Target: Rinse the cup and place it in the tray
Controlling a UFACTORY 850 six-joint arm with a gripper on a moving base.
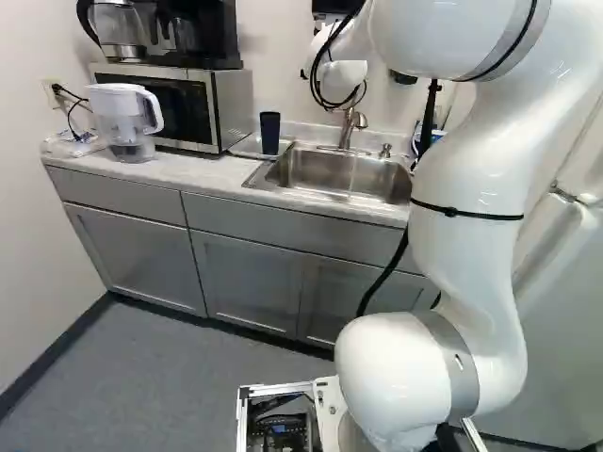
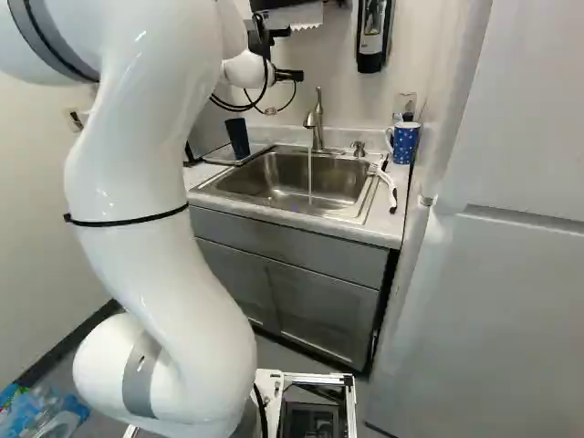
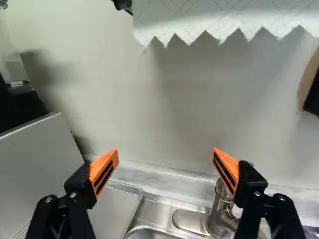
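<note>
My gripper (image 2: 289,76) is up near the wall behind the sink, above and to the left of the faucet in the right base view. In the wrist view the gripper (image 3: 165,168) stands wide open, nothing between its orange pads. A dark cup (image 1: 270,133) stands upright left of the sink, at the tray (image 1: 243,148); it does not show in the wrist view. The flat metal tray (image 3: 113,206) lies beyond one finger, beside the sink. Water runs from the faucet (image 2: 317,123) into the sink (image 2: 274,178).
A microwave (image 1: 184,105) with a coffee maker on top and a water pitcher (image 1: 126,122) stand left of the tray. Right of the sink are a blue dotted mug (image 2: 406,143) and a white-handled brush (image 2: 387,182). A paper towel (image 3: 214,17) hangs ahead of the gripper.
</note>
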